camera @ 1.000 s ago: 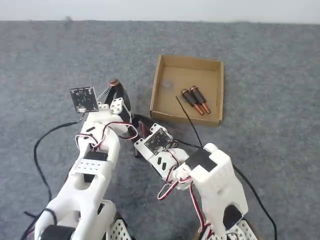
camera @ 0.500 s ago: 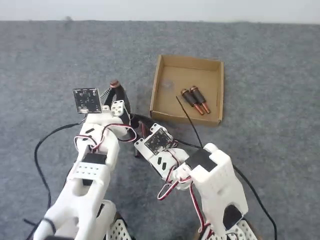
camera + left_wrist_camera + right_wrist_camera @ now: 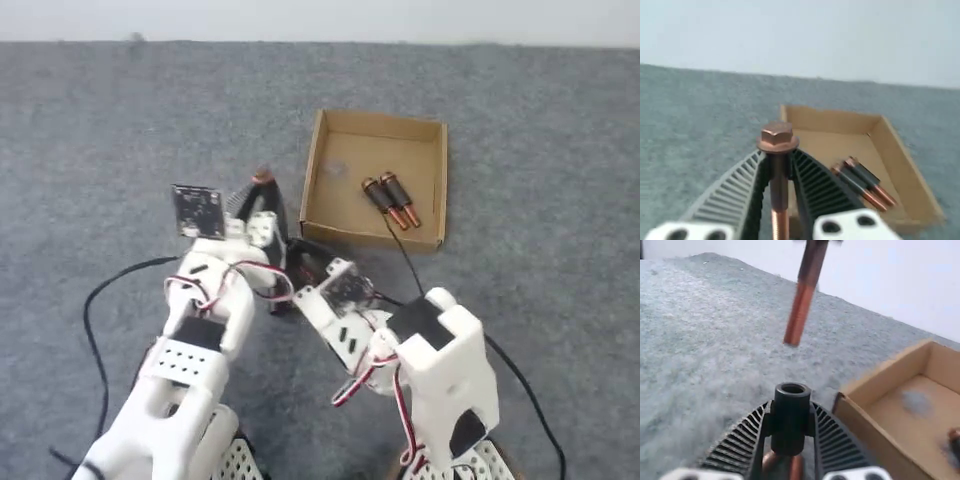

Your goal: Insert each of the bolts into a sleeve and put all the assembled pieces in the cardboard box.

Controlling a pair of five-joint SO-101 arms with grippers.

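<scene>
Got the bolt (image 3: 777,137) clamped upright in the left gripper (image 3: 779,161), tip hanging above the sleeve (image 3: 791,395) pinched in the right gripper (image 3: 790,415), beside the cardboard box (image 3: 322,170). Seeing two assembled pieces (image 3: 390,202) inside.

grey carpeted tabletop (image 3: 100,120), pale wall (image 3: 320,18) along its far edge

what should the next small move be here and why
Probably ease the left pincer down slowly, bringing the bolt tip toward the sleeve mouth. The right pincer holds the sleeve upright with its bore open, and the tip hangs apart from it, roughly in line but slightly tilted, so it may need a small correction.
</scene>
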